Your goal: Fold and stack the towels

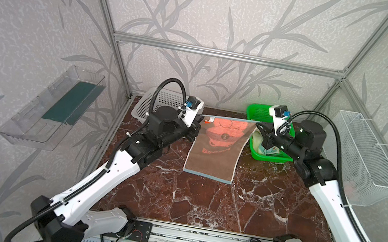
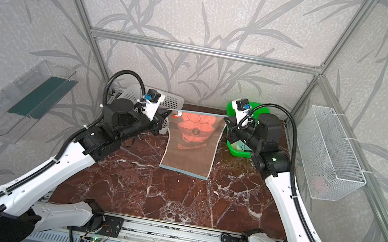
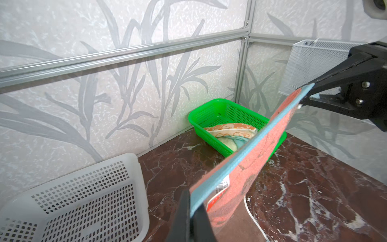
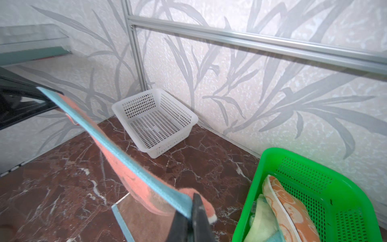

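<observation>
A brown towel (image 1: pixel 218 147) (image 2: pixel 193 143) with a salmon-pink bear and blue edging hangs stretched between my two grippers. Its lower edge lies on the marble table. My left gripper (image 1: pixel 202 116) (image 3: pixel 191 211) is shut on one upper corner. My right gripper (image 1: pixel 258 123) (image 4: pixel 191 211) is shut on the other upper corner. The orange towel (image 4: pixel 289 207) with cream faces and the pale yellow towel (image 4: pixel 261 220) lie crumpled in the green basket (image 4: pixel 257 178) at the back right, just behind my right gripper.
A white perforated basket (image 1: pixel 146 108) (image 4: pixel 155 123) stands at the back left behind my left arm. A wire mesh basket (image 1: pixel 364 159) hangs on the right wall and a clear shelf (image 1: pixel 52 105) on the left wall. Bare marble table (image 1: pixel 200 203) lies in front of the towel.
</observation>
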Tool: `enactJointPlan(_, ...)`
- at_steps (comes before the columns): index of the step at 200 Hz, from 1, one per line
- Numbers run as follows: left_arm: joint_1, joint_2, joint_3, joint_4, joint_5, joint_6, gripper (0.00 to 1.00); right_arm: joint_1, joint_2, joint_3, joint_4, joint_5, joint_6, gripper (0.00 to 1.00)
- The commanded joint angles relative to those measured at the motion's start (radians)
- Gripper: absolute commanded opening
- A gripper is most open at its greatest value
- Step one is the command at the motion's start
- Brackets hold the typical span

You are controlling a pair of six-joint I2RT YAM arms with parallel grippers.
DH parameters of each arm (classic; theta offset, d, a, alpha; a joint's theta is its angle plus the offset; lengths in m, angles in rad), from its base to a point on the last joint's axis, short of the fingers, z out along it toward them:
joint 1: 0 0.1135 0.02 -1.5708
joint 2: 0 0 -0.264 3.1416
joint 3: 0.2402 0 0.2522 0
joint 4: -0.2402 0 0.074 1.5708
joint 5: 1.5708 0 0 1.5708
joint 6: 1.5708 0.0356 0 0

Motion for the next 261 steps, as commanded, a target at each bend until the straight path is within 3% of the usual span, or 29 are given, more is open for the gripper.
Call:
enactJointPlan(1,0.009,-0.103,-0.015,-0.077,0.020,-0.065,0.00,-0.015,-0.097,-0.013,-0.052,-0.028,0.013,0.00)
enactJointPlan(44,0.009,-0.240,-0.009,-0.111,0.130,-0.166,0.00,-0.015,-0.234,-0.020,-0.103,-0.087,0.046,0.00)
enactJointPlan(71,0.008,-0.302,-0.030,-0.098,0.136,-0.207,0.00,-0.015,-0.290,-0.020,-0.122,-0.112,0.064,0.00)
enactJointPlan(183,0.008,-0.434,-0.016,-0.022,0.303,-0.367,0.00,-0.015,-0.406,0.049,-0.128,-0.153,0.137,0.00)
enactJointPlan(261,0.007,-0.409,-0.066,-0.040,0.095,-0.282,0.00,-0.015,-0.317,0.035,-0.131,0.042,0.101,0.00)
